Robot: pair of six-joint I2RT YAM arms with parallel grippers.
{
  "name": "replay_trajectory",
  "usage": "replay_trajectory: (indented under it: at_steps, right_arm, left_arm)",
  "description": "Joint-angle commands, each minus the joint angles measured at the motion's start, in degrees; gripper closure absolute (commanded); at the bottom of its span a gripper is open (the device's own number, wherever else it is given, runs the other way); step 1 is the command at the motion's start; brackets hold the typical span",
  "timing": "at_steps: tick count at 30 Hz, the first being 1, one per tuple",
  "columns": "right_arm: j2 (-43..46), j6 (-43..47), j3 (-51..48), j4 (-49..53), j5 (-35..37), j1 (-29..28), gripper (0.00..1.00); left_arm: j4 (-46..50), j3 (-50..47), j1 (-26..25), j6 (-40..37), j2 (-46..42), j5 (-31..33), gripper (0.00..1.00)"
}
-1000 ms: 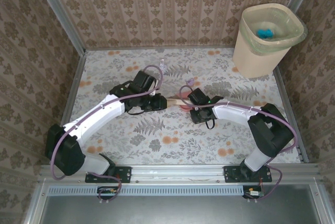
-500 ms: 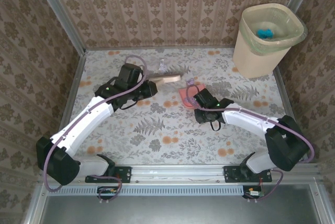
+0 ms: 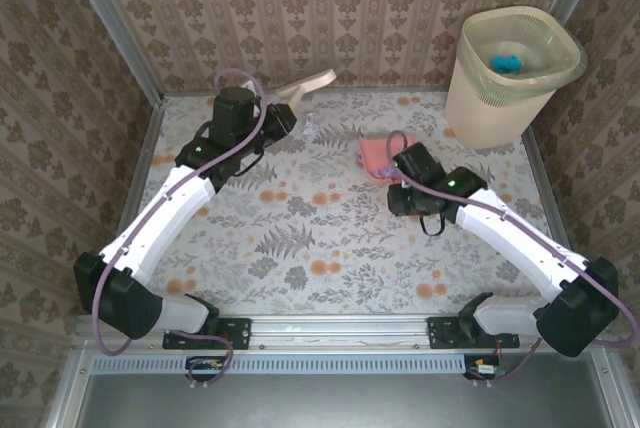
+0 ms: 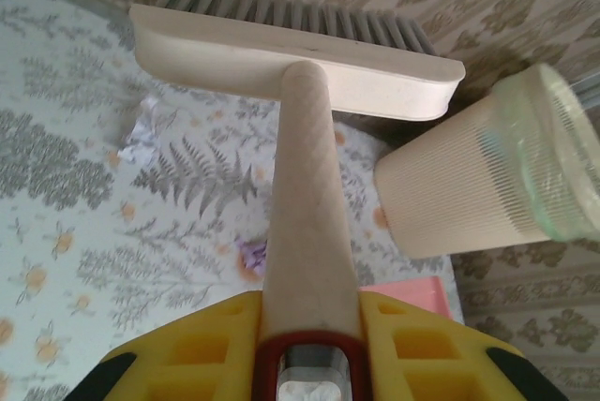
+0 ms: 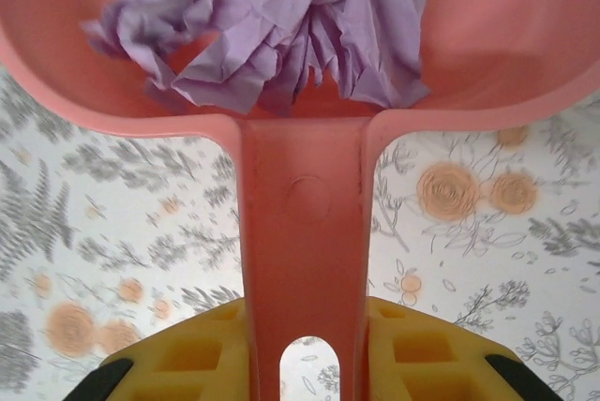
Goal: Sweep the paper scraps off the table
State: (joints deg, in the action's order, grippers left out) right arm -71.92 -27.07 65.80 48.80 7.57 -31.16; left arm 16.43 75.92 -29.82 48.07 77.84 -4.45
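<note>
My left gripper [image 3: 272,116] [image 4: 307,319] is shut on the cream handle of a brush [image 4: 302,204]. Its head [image 3: 310,82] is lifted off the table by the back wall. A white paper scrap [image 3: 311,128] [image 4: 141,129] lies on the table [image 3: 300,258] under the brush, and a small purple scrap [image 4: 251,253] lies nearer the pan. My right gripper [image 3: 402,166] [image 5: 305,331] is shut on the handle of a pink dustpan [image 3: 374,154] [image 5: 302,214]. Crumpled purple paper scraps [image 5: 281,26] sit in the pan, which hangs above the table.
A cream ribbed waste bin [image 3: 510,73] [image 4: 469,185] stands at the back right corner with a teal-blue wad [image 3: 505,61] inside. Brown patterned walls close the back and both sides, and metal rails [image 3: 340,326] edge the table.
The left arm has swung the brush from the table's middle back and up to the rear wall. The right arm has carried the dustpan back and right, toward the bin.
</note>
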Motion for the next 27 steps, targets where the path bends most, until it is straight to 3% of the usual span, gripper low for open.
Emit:
replay_trajectory:
  at_steps: [1, 8, 17, 21, 27]
  right_arm:
    - [0.07, -1.52, 8.56, 8.57, 2.26, 2.18, 1.0]
    - [-5.25, -2.24, 25.87, 11.44, -2.29, 11.51, 1.0]
    - [-21.95, -7.11, 51.2, 12.7, -15.81, 24.34, 1.0]
    - [-27.84, -14.11, 58.71, 9.11, -24.63, 30.49, 1.0]
    - [-33.59, -29.57, 61.35, -3.93, -38.06, 39.37, 1.0]
  left_arm:
    - [-9.38, -3.83, 1.1, 0.54, -0.5, 0.05, 1.0]
    - [-11.59, -8.66, 7.14, 0.29, 2.66, -3.3, 1.0]
    - [-12.28, -9.47, 13.07, -0.04, 5.82, -11.31, 1.0]
    - [-12.21, -9.47, 13.91, -0.64, 6.18, -12.28, 1.0]
    - [-11.67, -9.02, 14.41, -1.4, 6.5, -12.87, 1.0]
